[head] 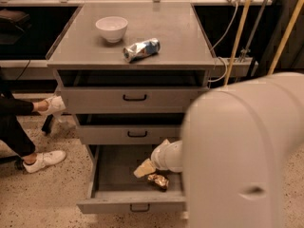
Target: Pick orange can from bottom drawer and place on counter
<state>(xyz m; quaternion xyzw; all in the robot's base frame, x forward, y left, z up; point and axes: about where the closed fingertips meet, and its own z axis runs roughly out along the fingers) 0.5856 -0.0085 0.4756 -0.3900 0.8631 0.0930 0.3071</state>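
While the robot's bulky white arm (242,151) fills the right foreground, it reaches leftward into the grey three-drawer cabinet (135,99). The cabinet's flat, slightly glossy grey surface (175,42) carries two things. A round white bowl (111,28) stands toward the back-left corner. A crushed silver-and-blue can (141,49) lies on its side near the middle, closer to the front edge.

Below the front edge, the deep grey bottom drawer (130,204) is pulled well out, and the two shallower drawers above it stand slightly ajar. At the left, a person's dark trouser leg and white shoes (45,159) rest on the speckled floor.

Inside the drawer hangs the cream-coloured tool (144,168), tip aimed left and down; it is spread fully open. It holds nothing visible. Just beside it, toward the drawer's front wall, lies the small crushed orange-gold can (158,180) on its side. Its long axis runs diagonally, its right end nearer the front edge; which end is the top is unclear, and contact with the tool cannot be judged.
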